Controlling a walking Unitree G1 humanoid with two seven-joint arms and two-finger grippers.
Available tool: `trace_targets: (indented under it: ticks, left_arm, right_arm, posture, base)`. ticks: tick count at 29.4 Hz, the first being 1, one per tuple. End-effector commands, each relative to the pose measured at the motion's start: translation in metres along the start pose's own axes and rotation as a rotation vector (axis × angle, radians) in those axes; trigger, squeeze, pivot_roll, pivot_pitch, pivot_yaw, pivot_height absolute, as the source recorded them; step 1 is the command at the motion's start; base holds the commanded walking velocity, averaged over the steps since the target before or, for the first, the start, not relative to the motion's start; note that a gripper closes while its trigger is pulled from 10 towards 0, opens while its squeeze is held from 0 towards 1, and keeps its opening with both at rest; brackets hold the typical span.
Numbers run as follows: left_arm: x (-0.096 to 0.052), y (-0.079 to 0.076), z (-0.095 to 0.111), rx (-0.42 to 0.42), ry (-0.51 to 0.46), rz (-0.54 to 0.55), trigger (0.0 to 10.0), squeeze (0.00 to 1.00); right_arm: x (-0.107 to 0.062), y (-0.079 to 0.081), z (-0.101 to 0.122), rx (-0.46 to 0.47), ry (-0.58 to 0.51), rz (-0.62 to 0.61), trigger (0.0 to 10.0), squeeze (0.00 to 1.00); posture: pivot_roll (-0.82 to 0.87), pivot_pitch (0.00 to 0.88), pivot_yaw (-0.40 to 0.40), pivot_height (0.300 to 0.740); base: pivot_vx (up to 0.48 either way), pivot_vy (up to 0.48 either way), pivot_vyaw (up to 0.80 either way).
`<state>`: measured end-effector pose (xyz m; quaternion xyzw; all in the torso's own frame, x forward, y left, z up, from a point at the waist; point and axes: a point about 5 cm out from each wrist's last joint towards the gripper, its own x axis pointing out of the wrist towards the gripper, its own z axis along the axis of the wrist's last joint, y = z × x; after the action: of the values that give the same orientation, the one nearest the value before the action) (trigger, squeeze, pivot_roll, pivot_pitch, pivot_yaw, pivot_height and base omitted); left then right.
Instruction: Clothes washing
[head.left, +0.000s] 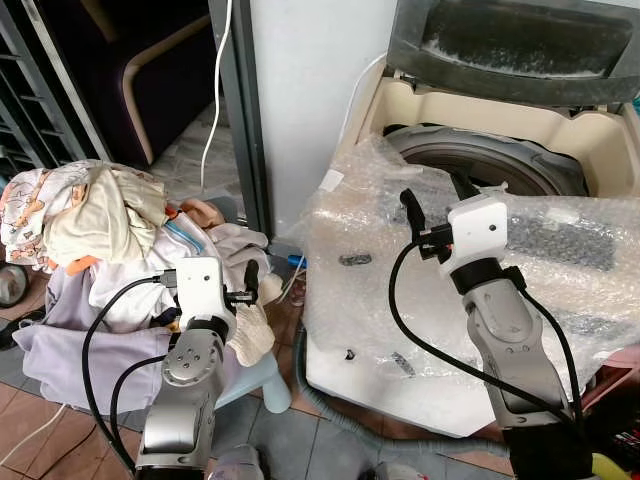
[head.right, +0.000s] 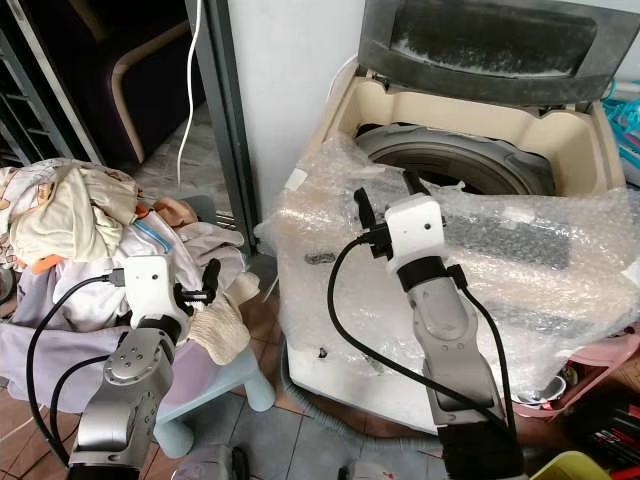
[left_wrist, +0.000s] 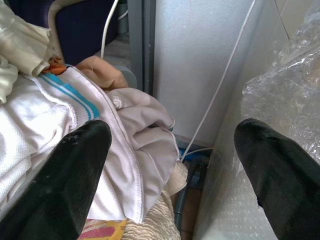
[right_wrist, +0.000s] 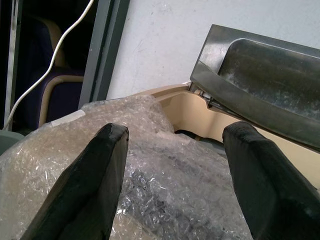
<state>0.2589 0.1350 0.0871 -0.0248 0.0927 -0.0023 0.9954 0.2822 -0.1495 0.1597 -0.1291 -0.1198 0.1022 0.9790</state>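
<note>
The left claw (left_wrist: 165, 175) gapes empty, fingers spread just over the edge of the clothes (head.left: 110, 240), which lie heaped on a low stool (head.left: 262, 385) beside the washer (head.left: 480, 160). Nearest its tips is a pale shirt (left_wrist: 135, 150) with a stitched hem, over a knitted cream piece (head.left: 250, 335). All of it looks soft, light and limp; a pinch on a thick fold or the bunched hem should hold best, though neighbours may drag along. The right claw (right_wrist: 172, 170) is also open and empty, hovering above the bubble wrap (head.left: 560, 270) draped over the washer's front, its lid (head.left: 510, 45) raised.
</note>
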Motion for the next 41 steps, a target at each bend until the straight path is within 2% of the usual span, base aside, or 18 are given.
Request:
trace_targets:
  ticks: [1,5,8,9,10,12,16,18,20,23,28,31,36,37,39,41]
  left_arm:
    - [-0.001,0.001,0.000,0.003,0.006,0.011,10.0,0.00]
    - [-0.001,0.001,0.000,0.009,0.003,0.014,10.0,0.00]
    - [-0.001,0.002,0.001,0.014,0.000,0.016,10.0,0.00]
    - [-0.001,0.002,0.001,0.016,-0.001,0.017,10.0,0.00]
    - [-0.001,0.002,0.001,0.016,-0.001,0.017,10.0,0.00]
    - [0.000,0.002,0.001,0.019,-0.004,0.016,10.0,0.00]
    - [0.001,0.003,0.003,0.036,-0.014,0.019,10.0,0.00]
    - [0.001,0.002,0.004,0.034,-0.024,0.014,10.0,0.00]
    - [0.002,0.003,0.004,0.039,-0.030,0.023,10.0,0.00]
    - [0.002,0.004,0.006,0.030,-0.047,0.014,10.0,0.00]
    - [0.003,0.007,0.006,0.028,-0.053,0.034,10.0,0.00]
    - [0.005,0.013,0.004,0.040,-0.043,0.078,10.0,0.00]
    - [0.005,0.013,0.003,0.034,-0.030,0.075,10.0,0.00]
    - [0.005,0.013,0.003,0.032,-0.031,0.074,10.0,0.00]
    - [0.005,0.013,0.003,0.032,-0.032,0.074,10.0,0.00]
    - [0.005,0.014,0.002,0.033,-0.030,0.080,10.0,0.00]
  right_arm:
    - [0.000,0.002,0.005,0.021,0.000,0.007,10.0,0.00]
    - [-0.002,0.006,-0.007,0.065,0.092,-0.004,10.0,0.00]
    - [0.000,0.008,-0.012,0.007,0.121,-0.010,10.0,0.00]
    - [0.000,0.015,-0.013,0.175,0.138,0.042,10.0,0.00]
    - [0.000,0.015,-0.013,0.175,0.138,0.042,10.0,0.00]
    - [0.000,0.015,-0.018,0.258,0.201,-0.018,10.0,0.00]
    - [-0.005,0.020,-0.028,0.227,0.286,0.003,10.0,0.00]
    - [-0.009,0.025,-0.030,0.327,0.293,0.036,10.0,0.00]
    - [-0.010,0.030,-0.020,0.244,0.227,0.087,10.0,0.00]
    - [-0.010,0.033,-0.018,0.269,0.222,0.088,10.0,0.00]
    - [-0.009,0.033,-0.019,0.256,0.224,0.095,10.0,0.00]
    - [-0.009,0.031,-0.022,0.257,0.230,0.090,10.0,0.00]
    - [-0.012,0.027,-0.029,0.250,0.237,0.050,10.0,0.00]
    - [-0.014,0.022,-0.034,0.175,0.249,0.011,10.0,0.00]
    - [-0.014,0.021,-0.035,0.156,0.252,0.003,10.0,0.00]
    - [-0.021,0.016,-0.048,0.131,0.313,-0.038,10.0,0.00]
  posture:
    - [-0.03,0.000,0.020,0.740]
    - [-0.02,0.000,0.016,0.740]
    - [-0.01,0.000,0.016,0.740]
    - [-0.01,0.000,0.016,0.740]
    - [-0.01,0.000,0.016,0.740]
    - [-0.01,0.000,0.017,0.740]
    - [-0.01,0.000,0.018,0.740]
    - [-0.02,0.000,0.019,0.740]
    - [-0.02,0.000,0.020,0.740]
    - [-0.02,0.000,0.021,0.740]
    - [-0.02,0.000,0.022,0.740]
    - [-0.02,0.000,0.024,0.740]
    - [-0.02,0.000,0.025,0.740]
    - [-0.02,0.000,0.025,0.740]
    - [-0.02,0.000,0.025,0.740]
    - [-0.02,0.000,0.029,0.740]
  base:
    - [-0.259,0.000,0.00]
    - [-0.264,0.000,0.00]
    - [-0.166,0.000,0.00]
    - [0.000,0.000,0.00]
    - [0.000,0.000,0.00]
    - [0.000,0.000,0.00]
    - [0.000,0.000,0.00]
    - [0.000,0.000,0.00]
    - [0.000,0.000,0.76]
    - [0.000,0.000,0.75]
    - [0.000,0.000,0.74]
    - [0.000,0.000,0.73]
    - [0.000,0.447,0.40]
    - [0.000,0.480,0.00]
    - [0.000,0.480,0.00]
    - [0.000,0.480,0.00]
